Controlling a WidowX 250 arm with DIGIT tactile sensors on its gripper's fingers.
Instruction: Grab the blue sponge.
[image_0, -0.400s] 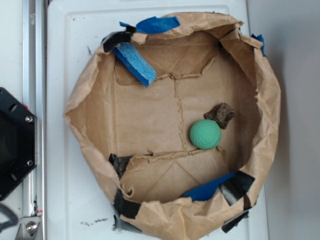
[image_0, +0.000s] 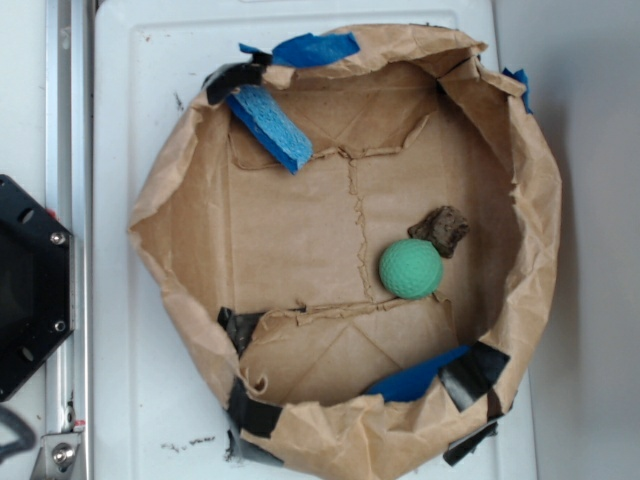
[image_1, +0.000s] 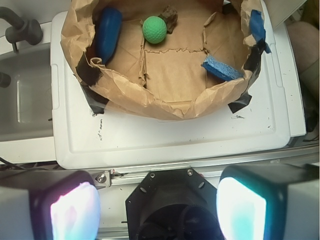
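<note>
The blue sponge (image_0: 270, 127) is a light-blue ridged foam block leaning against the upper-left inner wall of the brown paper bin (image_0: 170, 190). In the wrist view the blue sponge (image_1: 223, 68) lies at the right inside the bin (image_1: 150, 102). My gripper (image_1: 157, 210) is open, far back over the black robot base, with nothing between its fingers (image_1: 75, 210). It does not show in the exterior view.
A green textured ball (image_0: 411, 268) sits beside a brown lump (image_0: 440, 230) at the bin's right. Blue tape (image_0: 415, 378) and black tape (image_0: 470, 372) patch the paper rim. The black robot base (image_0: 30, 290) stands at the left, beside the white table (image_0: 130, 100).
</note>
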